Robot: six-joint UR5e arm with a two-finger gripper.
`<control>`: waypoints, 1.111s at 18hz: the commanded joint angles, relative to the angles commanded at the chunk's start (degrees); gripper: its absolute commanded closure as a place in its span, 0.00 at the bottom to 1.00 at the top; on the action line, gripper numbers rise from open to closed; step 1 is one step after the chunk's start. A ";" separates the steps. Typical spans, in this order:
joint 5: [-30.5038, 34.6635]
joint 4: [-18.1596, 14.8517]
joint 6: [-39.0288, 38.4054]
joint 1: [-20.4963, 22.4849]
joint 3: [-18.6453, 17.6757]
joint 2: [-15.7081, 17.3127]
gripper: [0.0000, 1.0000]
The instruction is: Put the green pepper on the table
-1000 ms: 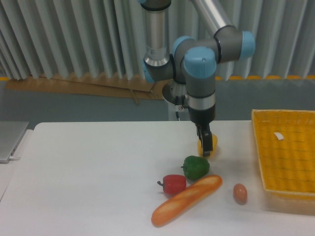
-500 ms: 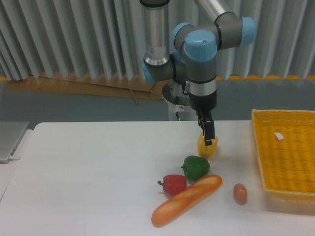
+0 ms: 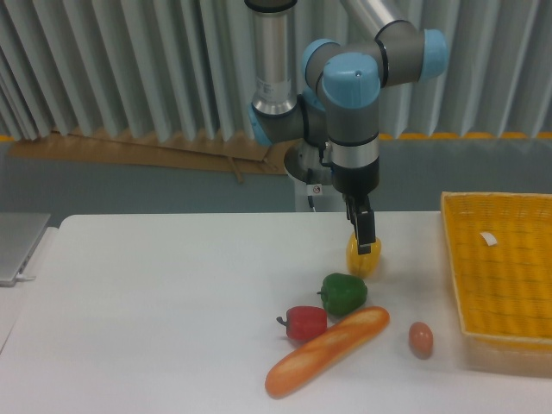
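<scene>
White tabletop (image 3: 155, 293) carries your green pepper (image 3: 344, 293) already; tool (image 3: 364, 243) has risen clear, its grip unreadable against the yellow pepper (image 3: 362, 260).

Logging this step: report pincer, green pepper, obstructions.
Pincer raised, holding nothing. Green pepper resting on table, free. Yellow pepper behind the pincer.
</scene>
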 joint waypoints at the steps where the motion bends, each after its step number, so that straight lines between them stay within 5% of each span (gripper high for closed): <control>1: -1.22 0.09 -0.18 -0.35 -0.17 0.00 0.00; 6: -6.77 0.00 -2.46 -0.09 -0.18 0.00 0.00; 11: -4.85 -6.23 -1.85 0.08 0.79 0.61 0.00; 20: -2.99 -7.21 -1.76 -0.01 0.61 2.81 0.00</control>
